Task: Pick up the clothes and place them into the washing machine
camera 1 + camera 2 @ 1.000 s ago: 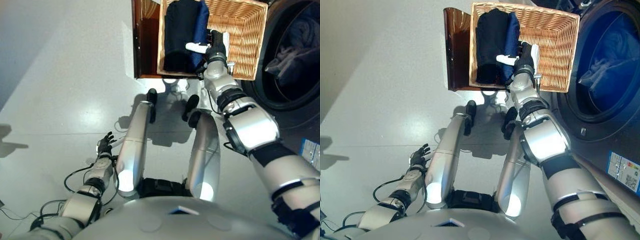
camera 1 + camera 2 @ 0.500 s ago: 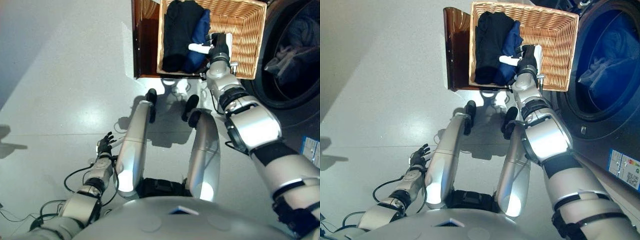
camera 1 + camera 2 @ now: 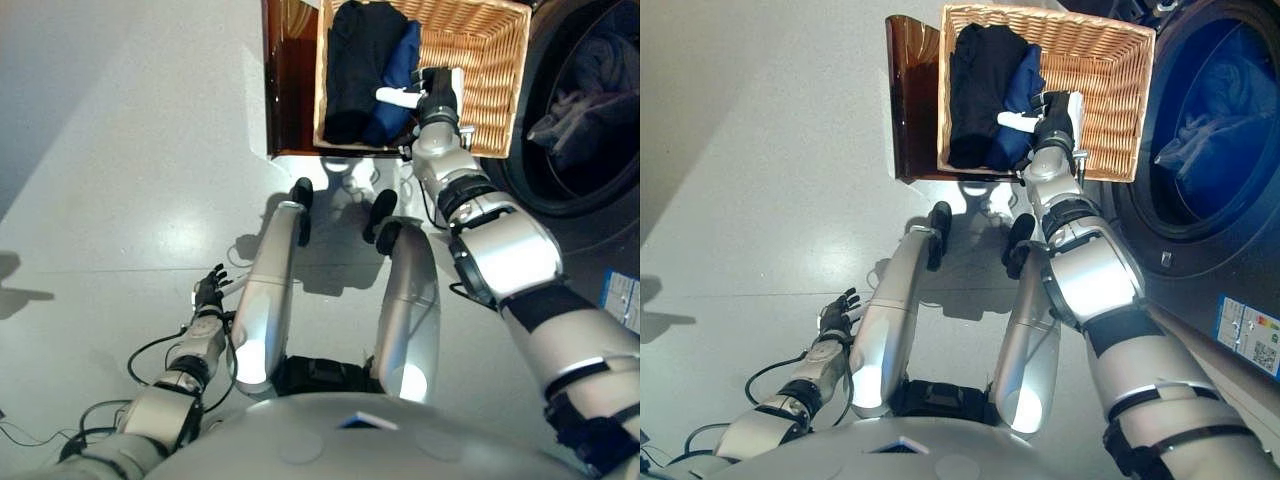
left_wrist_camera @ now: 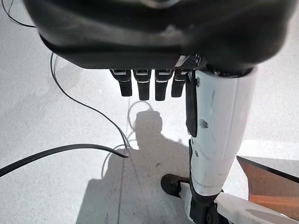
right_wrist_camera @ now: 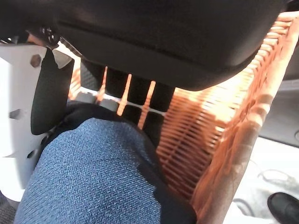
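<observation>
We see a white-and-blue label (image 3: 1250, 334) on the front of the dark washing machine (image 3: 1200, 130), but its print is too small for us to read. Our right robot hand (image 3: 435, 92) reaches with an outstretched arm into the rectangular woven wicker basket (image 3: 490, 70), which sits on a brown wooden stand (image 3: 290, 90) just beside the machine's round open door. In the right wrist view its dark fingers (image 5: 135, 93) curl down behind the blue denim-like cloth (image 5: 98, 172) while the white-covered thumb (image 5: 18, 121) lies against the other side, so the hand pinches that garment. The blue piece lies in the basket next to a folded black garment (image 3: 355, 65). More bluish clothes (image 3: 1210, 120) sit inside the drum. Our left robot hand (image 3: 208, 293) hangs low over the grey floor (image 3: 130, 200), fingers (image 4: 140, 84) loosely spread and holding nothing.
</observation>
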Robot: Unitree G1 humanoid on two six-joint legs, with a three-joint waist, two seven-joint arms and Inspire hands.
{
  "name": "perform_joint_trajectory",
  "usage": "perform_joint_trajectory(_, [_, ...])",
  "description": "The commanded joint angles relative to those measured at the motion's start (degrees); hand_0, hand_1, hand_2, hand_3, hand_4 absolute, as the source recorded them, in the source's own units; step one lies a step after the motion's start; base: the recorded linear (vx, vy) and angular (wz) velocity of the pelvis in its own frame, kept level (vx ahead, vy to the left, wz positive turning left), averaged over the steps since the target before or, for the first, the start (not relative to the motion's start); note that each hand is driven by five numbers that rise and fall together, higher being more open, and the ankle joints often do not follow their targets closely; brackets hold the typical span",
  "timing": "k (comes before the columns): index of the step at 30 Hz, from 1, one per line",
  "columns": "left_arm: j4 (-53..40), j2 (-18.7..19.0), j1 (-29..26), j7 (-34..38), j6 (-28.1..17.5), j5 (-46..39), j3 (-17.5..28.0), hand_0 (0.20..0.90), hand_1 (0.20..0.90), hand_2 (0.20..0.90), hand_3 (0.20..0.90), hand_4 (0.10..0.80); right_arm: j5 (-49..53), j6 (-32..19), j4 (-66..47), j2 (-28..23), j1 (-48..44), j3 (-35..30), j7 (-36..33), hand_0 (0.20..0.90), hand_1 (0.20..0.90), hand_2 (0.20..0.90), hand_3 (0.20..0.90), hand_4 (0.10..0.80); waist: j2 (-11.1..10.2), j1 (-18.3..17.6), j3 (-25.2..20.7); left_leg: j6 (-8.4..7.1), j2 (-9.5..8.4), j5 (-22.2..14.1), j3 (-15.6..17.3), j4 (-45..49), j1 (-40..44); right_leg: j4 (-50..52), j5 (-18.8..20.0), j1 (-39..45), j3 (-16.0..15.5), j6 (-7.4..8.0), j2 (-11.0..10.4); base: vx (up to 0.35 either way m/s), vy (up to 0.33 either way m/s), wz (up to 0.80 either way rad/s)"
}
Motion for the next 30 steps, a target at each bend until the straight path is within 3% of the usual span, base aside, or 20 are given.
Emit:
perform_joint_trajectory(1, [2.5, 2.8, 4.5, 1.1, -0.5, -0.9, -0.3, 0.900, 0.900, 0.900, 0.900, 0.800, 2.3, -4.8, -6.4, -2.2, -0.3, -2.3, 0.4, 0.200, 0.200, 0.200, 0.200, 0.300, 0.3, -0.1, -1.1, -1.48, -1.16, -0.7, 0.8, -6.1, 5.2, -5.3, -0.5, 7.1, 2.1, 0.91, -0.6, 0.040, -0.003, 0.00])
perform_joint_trajectory(18, [4.3, 1.6, 6.2, -0.7, -0.9, -1.8, 1.5, 0.900, 0.900, 0.900, 0.900, 0.800, 9.8, -7.3, -14.3, -3.4, 14.9, -9.5, 4.4, 0.200, 0.200, 0.200, 0.200, 0.300, -1.3, -2.0, -4.7, -2.32, -1.57, 7.4, 1.3, -25.4, 20.2, -24.1, 8.3, 21.5, 1.2, 3.18, -1.3, 0.042, -0.006, -0.06])
perform_joint_trajectory(30, [5.4, 0.4, 6.2, -1.1, -0.9, -2.1, 0.9, 0.900, 0.900, 0.900, 0.900, 0.800, 14.0, -8.8, -13.6, -3.7, 17.3, -13.3, 5.2, 0.200, 0.200, 0.200, 0.200, 0.300, -1.4, -2.5, -5.8, -2.93, -1.52, 9.2, 1.6, -29.8, 24.1, -29.5, 11.0, 25.4, 1.5, 4.14, -1.7, 0.006, 0.000, -0.02])
